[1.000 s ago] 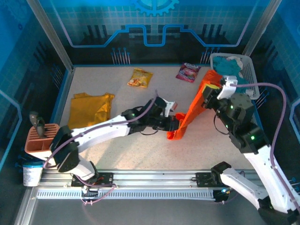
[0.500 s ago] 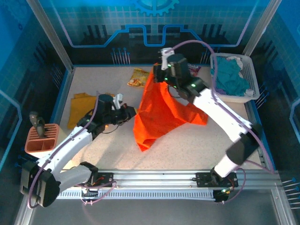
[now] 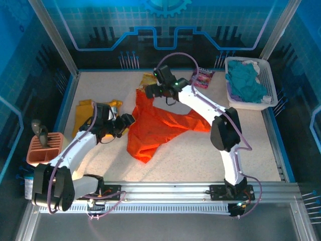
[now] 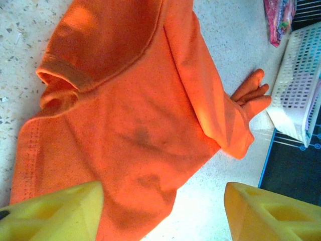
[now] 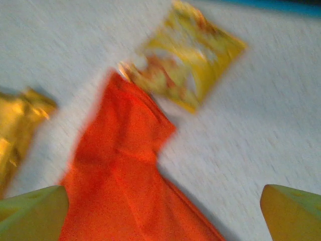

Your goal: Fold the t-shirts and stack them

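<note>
- Top external view: the orange t-shirt (image 3: pixel 160 125) lies loosely spread and rumpled on the tabletop (image 3: pixel 210 155) at the centre of the frame. One sleeve points right and a bunched corner sags toward the lower left.
- Left wrist view: the left fingers (image 4: pixel 55 211) stand spread wide at the two bottom corners, pinching nothing. The orange t-shirt covers the frame above them. Its hem runs down past the left-hand finger, and bare tabletop shows beside the right-hand one.
- Right wrist view, blurred: the right fingers (image 5: pixel 30 216) are likewise spread wide at the bottom corners and hold nothing. The orange cloth lies between them, nearer the left-hand finger. It narrows upward to a tip that meets the yellow snack packet (image 5: pixel 185 63) at upper centre.
- Seen from the top external camera, the left fingers sit at the orange t-shirt's left edge, centre left. The right fingers are well above its upper corner, just above centre.
- The mustard yellow t-shirt (image 3: pixel 84 111) lies at the left of the frame, partly hidden by the left arm and apart from the orange one.
- A pink snack packet (image 3: pixel 202 78) lies right of the yellow one.
- A white basket (image 3: pixel 266 95) holding teal cloth (image 3: pixel 246 83) stands at the upper right.
</note>
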You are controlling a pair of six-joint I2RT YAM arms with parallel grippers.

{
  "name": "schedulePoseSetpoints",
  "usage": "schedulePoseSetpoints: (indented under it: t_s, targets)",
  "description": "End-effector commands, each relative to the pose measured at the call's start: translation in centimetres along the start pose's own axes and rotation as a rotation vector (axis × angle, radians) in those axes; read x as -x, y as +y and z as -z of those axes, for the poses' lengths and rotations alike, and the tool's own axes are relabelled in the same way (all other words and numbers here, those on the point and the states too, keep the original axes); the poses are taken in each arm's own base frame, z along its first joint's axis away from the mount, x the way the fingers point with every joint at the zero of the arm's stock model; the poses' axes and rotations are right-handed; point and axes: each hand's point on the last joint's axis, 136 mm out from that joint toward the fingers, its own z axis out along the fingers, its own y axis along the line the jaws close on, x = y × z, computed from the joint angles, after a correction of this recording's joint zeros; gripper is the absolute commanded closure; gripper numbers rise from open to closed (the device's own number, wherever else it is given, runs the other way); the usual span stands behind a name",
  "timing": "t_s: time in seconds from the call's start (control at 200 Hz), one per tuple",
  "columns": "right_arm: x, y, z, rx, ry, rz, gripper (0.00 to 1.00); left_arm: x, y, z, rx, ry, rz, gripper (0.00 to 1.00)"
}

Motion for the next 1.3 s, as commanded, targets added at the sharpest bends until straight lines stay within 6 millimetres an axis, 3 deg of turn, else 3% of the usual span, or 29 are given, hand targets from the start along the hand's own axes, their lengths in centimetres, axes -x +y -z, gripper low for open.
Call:
schedulePoseSetpoints:
  t_s: [0.0, 0.145, 0.315, 0.525, 0.695, 0.896, 0.996, 1.076, 1.131, 1.186, 1.296]
  targets:
    - [-0.6, -5.8, 3.7, -0.04, -0.032, -0.144, 0.04, -3.2, 1.1, 0.3, 0.012, 0.073, -0.007, 0.35]
    - [-6.4, -12.2, 4.9, -0.114, 0.029, -0.245, 0.08, -6.8, 2.6, 0.0, 0.07, 0.136, -0.032, 0.35]
    - [-13.1, -18.6, 4.9, -0.217, 0.12, -0.376, 0.12, -10.0, 4.3, 0.0, 0.111, 0.187, -0.042, 0.34]
    - [-17.8, -23.9, 5.0, -0.376, 0.176, -0.483, 0.18, -12.9, 7.1, -0.1, 0.202, 0.221, -0.047, 0.31]
    - [-18.2, -23.5, 3.2, -0.277, 0.198, -0.535, 0.29, -13.7, 8.6, -0.6, 0.224, 0.213, -0.016, 0.3]
    - [-19.1, -22.2, 2.1, -0.196, 0.229, -0.606, 0.4, -13.8, 8.6, -1.2, 0.225, 0.21, -0.011, 0.3]
    - [-19.8, -21.7, 1.9, -0.165, 0.234, -0.635, 0.53, -13.8, 8.6, -1.4, 0.23, 0.209, -0.019, 0.3]
    - [-19.6, -20.9, 1.7, -0.117, 0.228, -0.648, 0.74, -13.8, 8.6, -1.6, 0.232, 0.209, -0.022, 0.31]
    - [-19.3, -20.6, 2.1, -0.095, 0.224, -0.656, 0.91, -13.8, 8.6, -1.8, 0.233, 0.212, -0.023, 0.31]
    - [-18.6, -20.2, 2.8, -0.083, 0.207, -0.653, 1.0, -13.7, 8.4, -1.9, 0.231, 0.213, -0.026, 0.31]
    - [-16.1, -20.0, 5.9, -0.121, 0.16, -0.596, 1.0, -13.3, 8.0, -2.0, 0.233, 0.208, -0.045, 0.31]
